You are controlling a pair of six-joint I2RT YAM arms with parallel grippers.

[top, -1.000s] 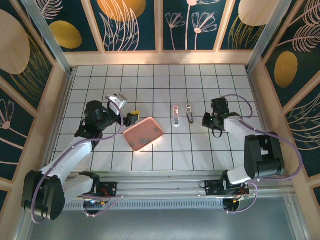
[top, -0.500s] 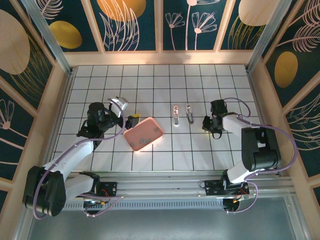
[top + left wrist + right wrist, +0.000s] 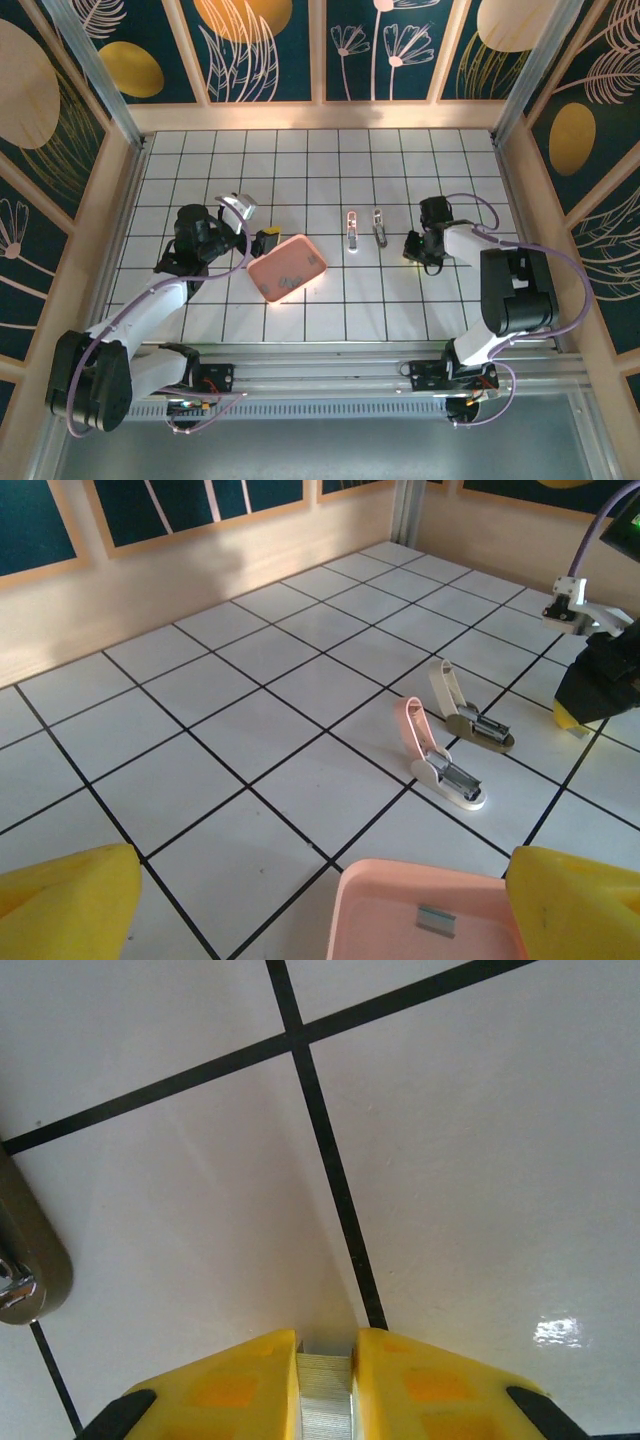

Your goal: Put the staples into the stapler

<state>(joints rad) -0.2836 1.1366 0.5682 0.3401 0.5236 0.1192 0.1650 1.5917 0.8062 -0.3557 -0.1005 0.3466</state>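
The whitish-pink stapler (image 3: pixel 350 230) (image 3: pixel 438 762) lies on the tiles with its lid hinged up and its metal channel showing. My right gripper (image 3: pixel 411 248) (image 3: pixel 326 1360) is part open around a silvery strip of staples (image 3: pixel 325 1392), low over the floor to the right of both staplers. My left gripper (image 3: pixel 267 240) (image 3: pixel 320 920) is open at the upper left corner of the pink tray (image 3: pixel 262 272) (image 3: pixel 360 920), nothing between its yellow fingers (image 3: pixel 62 900). Several more small grey staple strips lie in the tray.
A second, olive-grey stapler (image 3: pixel 379 227) (image 3: pixel 470 718) (image 3: pixel 22 1260) lies open just right of the pink one, close to my right gripper. Wooden walls ring the white tiled floor (image 3: pixel 300 180).
My right arm's elbow has swung in toward the middle while its gripper has edged slightly down and left. The left gripper has barely shifted toward the tray.
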